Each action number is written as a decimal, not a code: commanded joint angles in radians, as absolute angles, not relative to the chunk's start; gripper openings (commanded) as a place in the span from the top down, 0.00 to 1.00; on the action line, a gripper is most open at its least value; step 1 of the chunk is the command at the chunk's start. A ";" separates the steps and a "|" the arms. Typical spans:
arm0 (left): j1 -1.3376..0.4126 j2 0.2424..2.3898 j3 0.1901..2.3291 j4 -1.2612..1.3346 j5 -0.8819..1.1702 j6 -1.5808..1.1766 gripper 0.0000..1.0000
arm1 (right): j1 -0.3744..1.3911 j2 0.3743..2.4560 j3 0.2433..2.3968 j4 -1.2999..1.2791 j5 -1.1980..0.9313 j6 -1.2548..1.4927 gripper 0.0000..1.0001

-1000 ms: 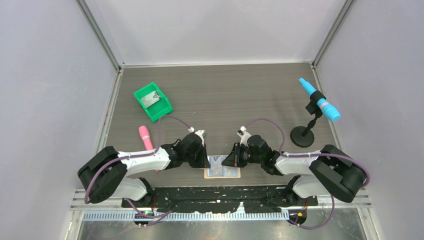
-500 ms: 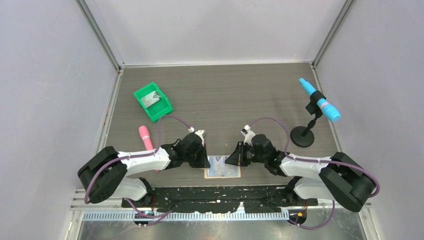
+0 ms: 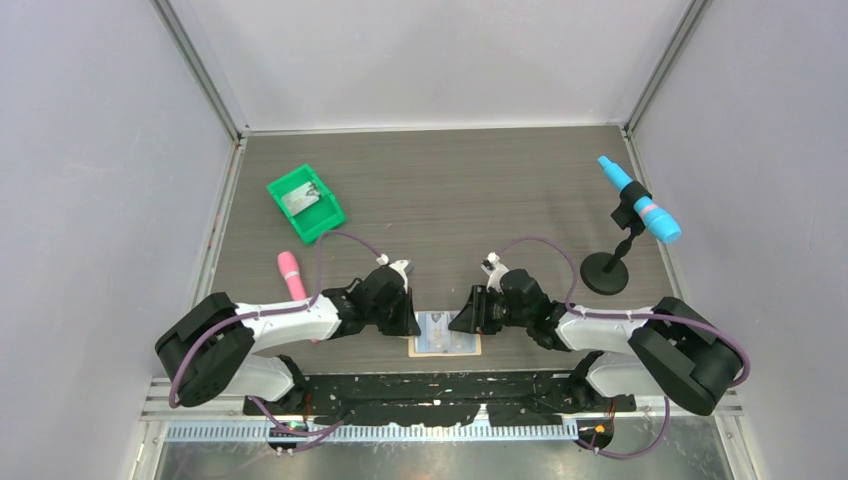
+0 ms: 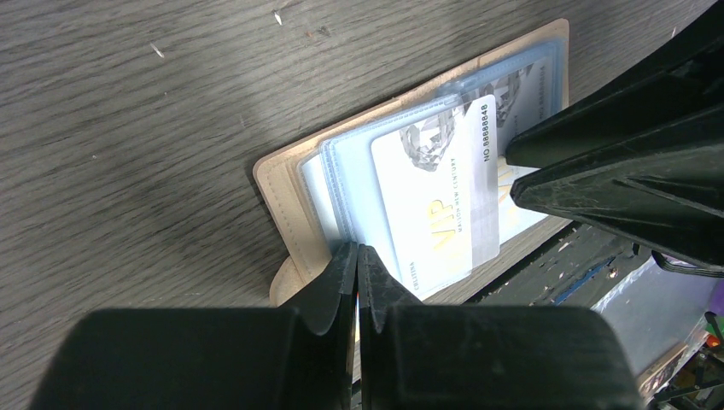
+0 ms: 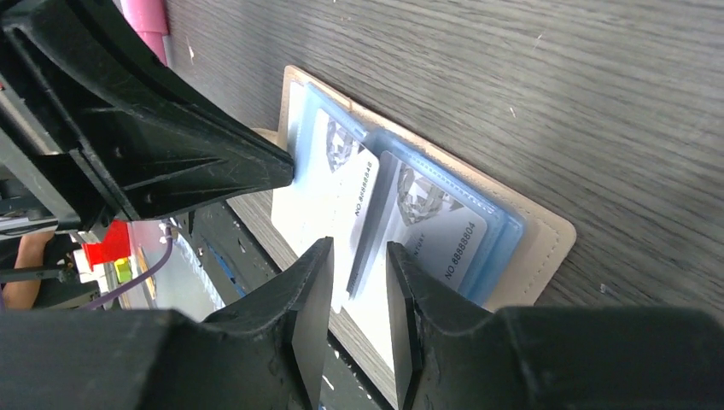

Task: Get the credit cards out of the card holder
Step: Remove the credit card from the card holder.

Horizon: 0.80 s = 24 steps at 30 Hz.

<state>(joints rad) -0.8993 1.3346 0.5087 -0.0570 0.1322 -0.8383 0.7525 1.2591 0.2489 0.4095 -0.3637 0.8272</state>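
Your left hand (image 4: 357, 254) is closed on nothing, its tips pressing the left edge of the card holder (image 4: 286, 213), apparently to pin it open on the surface (image 4: 128, 128) near the arm bases. The credit cards (image 4: 435, 196) remain in their sleeves; one looks partly drawn out. Your right hand (image 5: 357, 248) stands parted astride that card's edge, clamping nothing. Against the earlier overhead view, the right arm has shifted slightly; the left arm and holder are unchanged.
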 commanded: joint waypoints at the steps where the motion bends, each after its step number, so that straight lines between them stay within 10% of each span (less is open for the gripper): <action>1: -0.900 1.341 0.488 -0.084 0.113 -0.836 0.97 | 0.760 1.304 0.287 0.458 -0.353 0.834 0.63; 11: -0.900 1.348 0.476 -0.057 0.127 -0.842 0.97 | 0.778 1.371 0.314 0.483 -0.337 0.840 0.66; 18: -0.900 1.338 0.474 -0.064 0.120 -0.844 0.96 | 0.778 1.357 0.298 0.493 -0.317 0.848 0.94; 24: -0.900 1.319 0.489 -0.092 0.119 -0.839 0.96 | 0.776 1.246 0.276 0.420 -0.285 0.839 0.95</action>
